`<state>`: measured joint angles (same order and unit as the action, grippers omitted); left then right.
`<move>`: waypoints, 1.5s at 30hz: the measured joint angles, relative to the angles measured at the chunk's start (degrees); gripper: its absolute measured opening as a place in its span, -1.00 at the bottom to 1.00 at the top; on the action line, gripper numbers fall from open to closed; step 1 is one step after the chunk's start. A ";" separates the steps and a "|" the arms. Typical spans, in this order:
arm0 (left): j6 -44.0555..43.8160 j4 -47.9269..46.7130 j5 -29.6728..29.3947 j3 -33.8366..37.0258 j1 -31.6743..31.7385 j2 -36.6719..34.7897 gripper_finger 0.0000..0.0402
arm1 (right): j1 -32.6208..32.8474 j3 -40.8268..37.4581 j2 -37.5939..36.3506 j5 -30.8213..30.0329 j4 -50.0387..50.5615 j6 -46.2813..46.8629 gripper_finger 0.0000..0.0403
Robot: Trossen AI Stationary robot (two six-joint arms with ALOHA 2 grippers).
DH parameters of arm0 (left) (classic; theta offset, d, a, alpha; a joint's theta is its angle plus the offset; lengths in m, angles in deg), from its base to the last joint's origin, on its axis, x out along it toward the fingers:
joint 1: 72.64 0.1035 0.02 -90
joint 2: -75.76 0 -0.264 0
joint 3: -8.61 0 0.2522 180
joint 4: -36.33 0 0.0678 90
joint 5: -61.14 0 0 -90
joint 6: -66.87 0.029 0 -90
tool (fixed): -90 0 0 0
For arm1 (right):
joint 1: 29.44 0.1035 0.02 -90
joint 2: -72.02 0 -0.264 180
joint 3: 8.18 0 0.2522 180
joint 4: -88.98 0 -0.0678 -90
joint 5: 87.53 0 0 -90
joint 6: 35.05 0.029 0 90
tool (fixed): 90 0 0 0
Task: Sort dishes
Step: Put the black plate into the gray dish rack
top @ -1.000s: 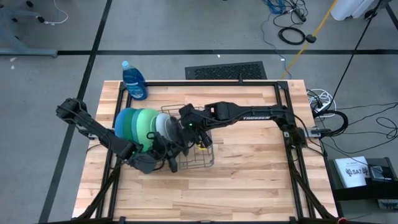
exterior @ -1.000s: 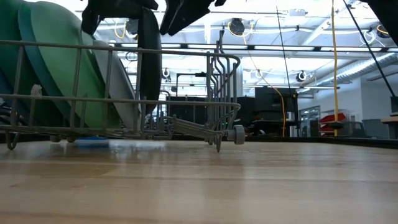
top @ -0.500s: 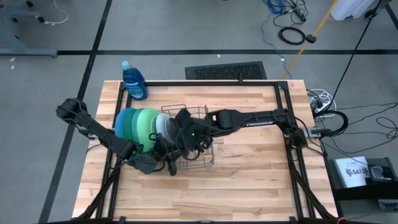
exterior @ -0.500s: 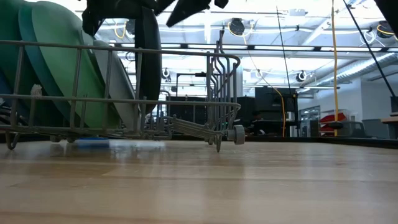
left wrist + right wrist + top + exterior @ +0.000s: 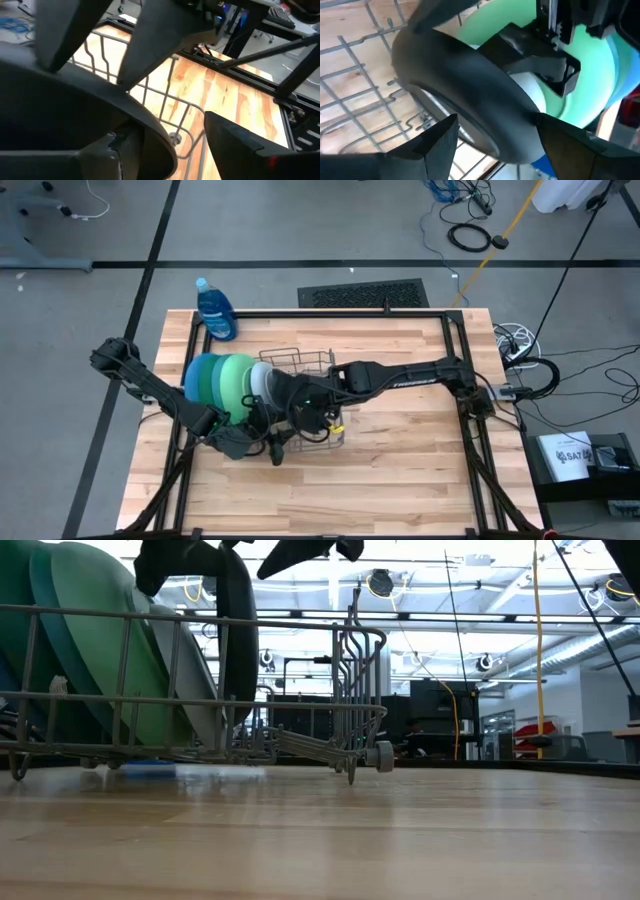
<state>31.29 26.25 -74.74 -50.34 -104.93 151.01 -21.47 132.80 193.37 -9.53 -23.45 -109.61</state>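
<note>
Several dishes stand on edge in the grey wire rack (image 5: pixel 322 362): a large blue one (image 5: pixel 190 380), a dark green one (image 5: pixel 206 378), a light green one (image 5: pixel 232 378), a pale one (image 5: pixel 261 378) and a black plate (image 5: pixel 237 635). The black plate stands upright in a rack slot beside the pale one. My right gripper (image 5: pixel 497 120) is open over the black plate's rim (image 5: pixel 465 85), one finger on each side. My left gripper (image 5: pixel 187 135) is open at the rack's near side, and the black plate's rim (image 5: pixel 75 115) lies along one of its fingers. My left gripper has the black plate's rim (image 5: pixel 150 135) right beside one finger (image 5: pixel 115 155); I cannot tell whether they touch, and the other finger (image 5: pixel 235 140) stands clear. My right gripper straddles the plate's upper rim from above, slanting down; I cannot tell whether either finger touches.
A blue soap bottle (image 5: pixel 215 310) stands at the table's far left corner. The rack's right half (image 5: pixel 350 690) holds only its wire cutlery holder. Bare wood (image 5: pixel 420 450) lies to the right and near side of the rack.
My right gripper has gone toward the table's left, over the black plate, and has rolled about its own axis. The black plate has stayed upright in its slot.
</note>
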 joint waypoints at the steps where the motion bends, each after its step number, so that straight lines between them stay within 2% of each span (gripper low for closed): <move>1: 0.00 -0.05 0.33 0.05 -0.01 0.00 0.03 | 0.00 0.02 0.23 0.13 -0.36 -1.02 0.31; 7: 0.00 -0.15 0.82 0.13 -0.15 -0.02 0.17 | 0.28 0.04 1.00 -0.04 -2.58 -8.58 0.31; 14: 1.71 0.21 1.39 0.13 -0.43 -0.26 0.20 | 0.66 0.05 1.41 0.26 -4.35 -13.53 0.31; 22: 3.01 -1.36 1.26 0.30 -1.92 -2.62 0.20 | 0.07 0.26 3.52 0.12 -3.27 -13.75 0.27; 32: 5.79 -2.57 1.00 0.30 -3.11 -4.93 0.20 | 0.01 0.24 3.67 -1.33 -3.13 -12.19 -0.07; 45: 7.78 -6.85 0.36 0.30 -4.26 -9.33 0.20 | -0.43 0.09 3.87 -2.06 -2.48 -4.92 -0.11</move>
<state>39.07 19.40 -74.38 -50.04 -109.19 141.67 -21.90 132.89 197.24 -11.59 -25.93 -114.53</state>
